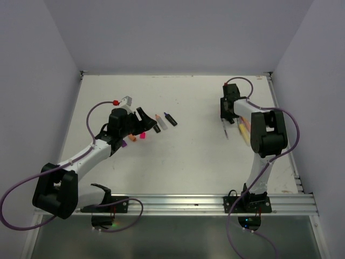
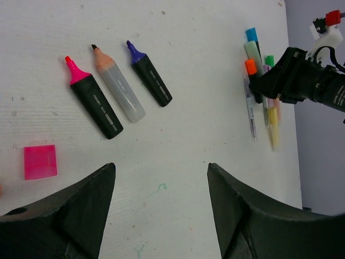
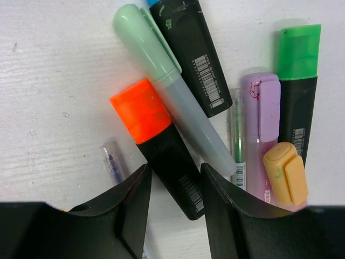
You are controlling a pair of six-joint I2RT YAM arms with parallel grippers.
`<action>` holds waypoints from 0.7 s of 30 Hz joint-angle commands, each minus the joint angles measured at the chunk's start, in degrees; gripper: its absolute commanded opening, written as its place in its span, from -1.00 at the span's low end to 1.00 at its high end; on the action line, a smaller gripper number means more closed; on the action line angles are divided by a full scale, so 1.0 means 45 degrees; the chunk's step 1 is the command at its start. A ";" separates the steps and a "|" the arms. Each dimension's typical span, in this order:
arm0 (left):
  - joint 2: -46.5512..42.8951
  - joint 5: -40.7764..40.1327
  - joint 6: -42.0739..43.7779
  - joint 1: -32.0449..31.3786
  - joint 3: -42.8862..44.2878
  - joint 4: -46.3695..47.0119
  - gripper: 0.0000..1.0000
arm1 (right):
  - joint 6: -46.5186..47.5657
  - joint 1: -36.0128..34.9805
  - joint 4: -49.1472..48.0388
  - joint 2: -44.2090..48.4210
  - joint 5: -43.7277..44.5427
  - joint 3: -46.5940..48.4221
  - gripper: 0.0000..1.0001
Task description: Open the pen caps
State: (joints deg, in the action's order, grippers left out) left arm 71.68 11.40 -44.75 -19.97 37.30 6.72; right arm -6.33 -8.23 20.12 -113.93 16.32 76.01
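Holding right tool [image 3: 173,178] half-open astride black highlighter body [image 3: 161,151] (grip uncertain); judging orange cap [image 3: 141,110] light, rigid, slippery, needing side pinch; holding left tool [image 2: 161,168] wide, empty.

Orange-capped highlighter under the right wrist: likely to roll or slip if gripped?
Probably stiff and light: a hard plastic orange-capped highlighter. Its flattish body likely resists rolling, but glossy sides may slip. It lies against the mint pen, which may shift too.

pink cap [image 2: 40,162] off, lying loose, orange cap [image 3: 141,110] & green cap [image 3: 299,51] fitted
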 commanded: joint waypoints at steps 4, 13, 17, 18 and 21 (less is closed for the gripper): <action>-0.0167 0.0338 0.0199 -0.0114 0.0344 0.0655 0.43 | 0.0136 0.0051 0.0510 -0.0073 -0.1125 -0.1031 -0.11; -0.0694 0.0319 0.0218 -0.0192 0.0110 0.0499 0.43 | 0.0176 0.0090 0.0802 -0.0151 -0.1575 -0.1325 -0.12; -0.0948 0.0319 0.0179 -0.0192 0.0051 0.0420 0.43 | 0.0234 0.0091 0.0822 -0.0015 -0.1847 -0.1421 -0.60; -0.0987 0.0280 0.0179 -0.0192 0.0013 0.0421 0.43 | 0.0234 0.0090 0.0725 0.0024 -0.1926 -0.1538 -0.66; -0.1105 0.0280 0.0141 -0.0192 -0.0046 0.0421 0.43 | 0.0234 0.0090 0.0588 0.0258 -0.2082 -0.1714 -0.85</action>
State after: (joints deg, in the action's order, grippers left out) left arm 68.34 11.86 -44.77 -20.45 37.28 6.79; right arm -5.54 -7.53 16.21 -111.63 10.76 71.88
